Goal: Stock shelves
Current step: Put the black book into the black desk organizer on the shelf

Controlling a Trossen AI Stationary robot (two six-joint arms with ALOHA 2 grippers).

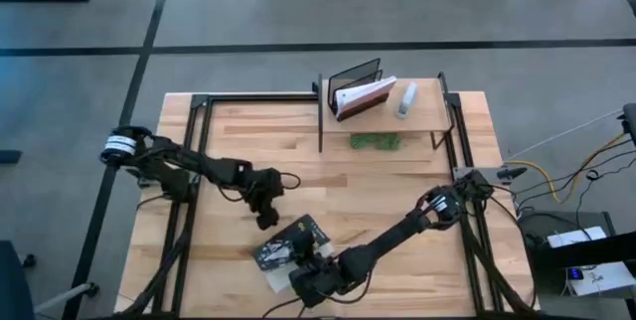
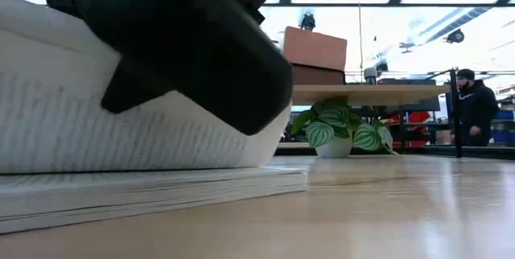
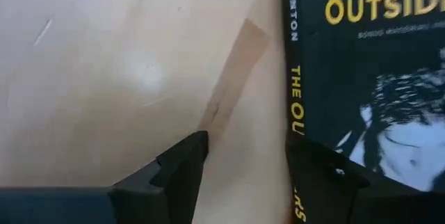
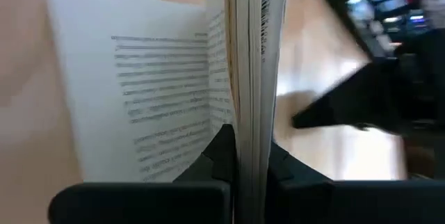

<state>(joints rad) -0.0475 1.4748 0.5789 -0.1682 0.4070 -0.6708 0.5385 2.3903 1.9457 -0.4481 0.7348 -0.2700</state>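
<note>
Butcher-block tabletop [image 1: 397, 196], near edge first: we log a black paperback [image 1: 288, 243] lying open, partly lifted – the right gripper [image 4: 240, 156] pinches a sheaf of its pages, the left gripper [image 3: 247, 165] hangs open by its spine. Far edge: the riser shelf [image 1: 429, 116] carries a wire book rack [image 1: 354, 80], books [image 1: 364, 96] and a bottle [image 1: 405, 99] – a potted plant [image 2: 338, 130] beneath.

Two dark robot arms work at one butcher-block table [image 1: 238, 136]. One black paperback book [image 1: 288, 243] lies at the near edge. At the far edge stands one small riser shelf [image 1: 422, 121], carrying one black wire book rack [image 1: 355, 80], two leaning books [image 1: 365, 95] and one white bottle [image 1: 405, 99]. One potted plant [image 2: 338, 126] sits beneath it. One person [image 2: 475, 106] stands far right.
</note>
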